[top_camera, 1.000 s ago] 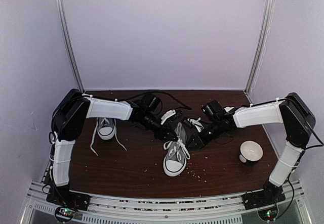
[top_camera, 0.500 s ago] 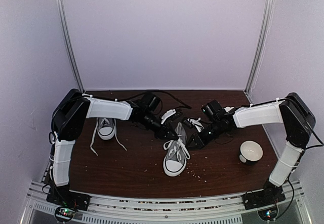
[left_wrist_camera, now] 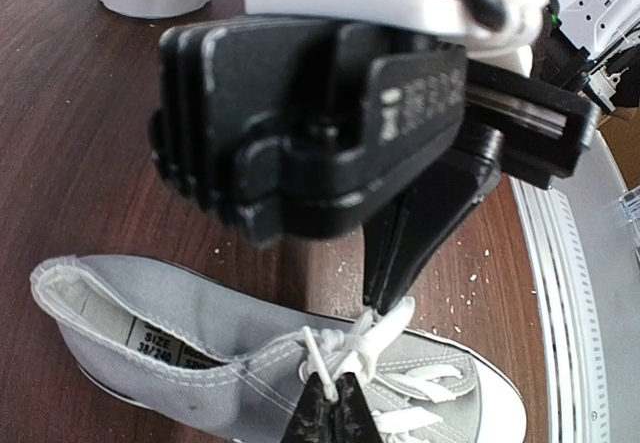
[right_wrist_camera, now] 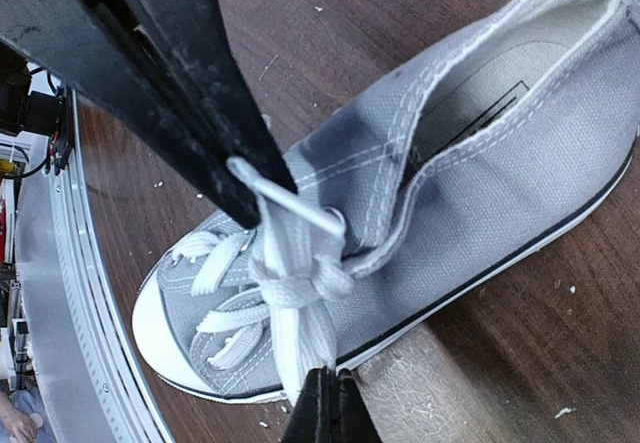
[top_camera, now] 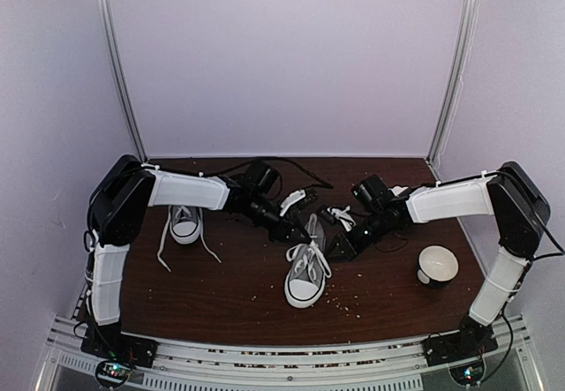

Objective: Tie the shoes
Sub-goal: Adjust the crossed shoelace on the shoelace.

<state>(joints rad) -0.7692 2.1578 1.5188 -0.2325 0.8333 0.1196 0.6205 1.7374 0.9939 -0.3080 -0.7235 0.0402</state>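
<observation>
Two claws, each pinching a lace (right_wrist_camera: 292, 338) of the mid-table shoe (top_camera: 303, 283).
My left claw (left_wrist_camera: 330, 410) and right claw (right_wrist_camera: 322, 405) flank its knot (right_wrist_camera: 290, 288); the shoe lies toe toward the near edge, so I'd pull sideways, outward.

My left arm (top_camera: 190, 190) rises from its base at the near left corner, bends at the elbow and reaches to the right, toward the middle. My right arm (top_camera: 450, 201) does the same from the near right corner and reaches to the left. Both wrists are tilted downward. My left gripper (top_camera: 296, 232) and my right gripper (top_camera: 337, 246) are close to each other but apart. The jaws of both are pressed together, and each one pinches a strand of white lace (right_wrist_camera: 300, 338).
</observation>
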